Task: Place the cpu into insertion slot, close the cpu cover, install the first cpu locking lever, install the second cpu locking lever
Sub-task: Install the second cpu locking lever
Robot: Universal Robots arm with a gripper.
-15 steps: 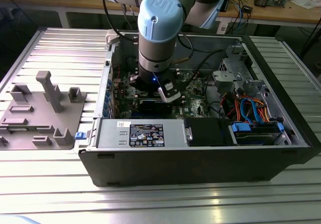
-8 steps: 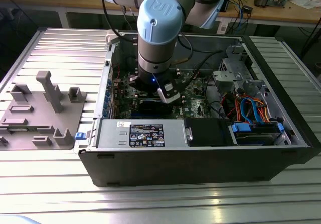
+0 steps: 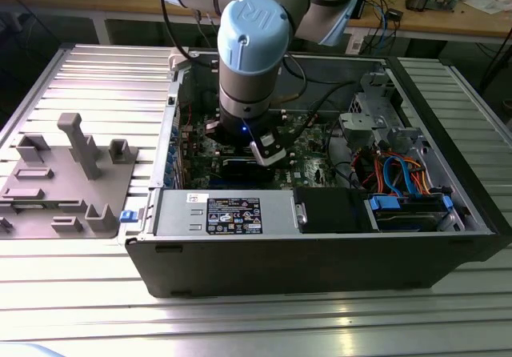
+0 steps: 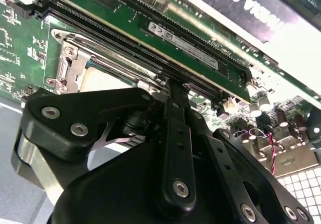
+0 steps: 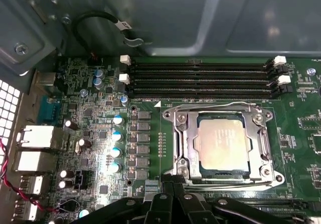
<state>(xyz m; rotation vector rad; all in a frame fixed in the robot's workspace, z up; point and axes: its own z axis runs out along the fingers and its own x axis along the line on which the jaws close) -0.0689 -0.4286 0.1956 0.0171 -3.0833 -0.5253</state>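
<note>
Silvery cpu (image 5: 222,144) sits in the insertion slot (image 5: 176,148) at lower right of the first wrist view, the cpu cover (image 5: 220,114) closed around it. Our gripper (image 5: 173,184) hovers just beside, fingers together; we should engage the lever squarely.

The cpu (image 5: 223,147) had a smooth, dull silvery metal top with a soft sheen. The cpu cover (image 5: 183,136) around it was bright polished metal that threw sharp glints. The circuit board (image 5: 150,91) was green, with a semi-gloss lacquered look, and the memory slots (image 5: 200,78) at the cpu's 12 o'clock were black plastic with white plastic clips. The pincer (image 4: 173,91) was matt black, plastic or coated metal, with shiny steel screw heads. The surface (image 3: 104,69) was ribbed, brushed grey metal. The computer case (image 3: 320,261) had matt dark walls.
</note>
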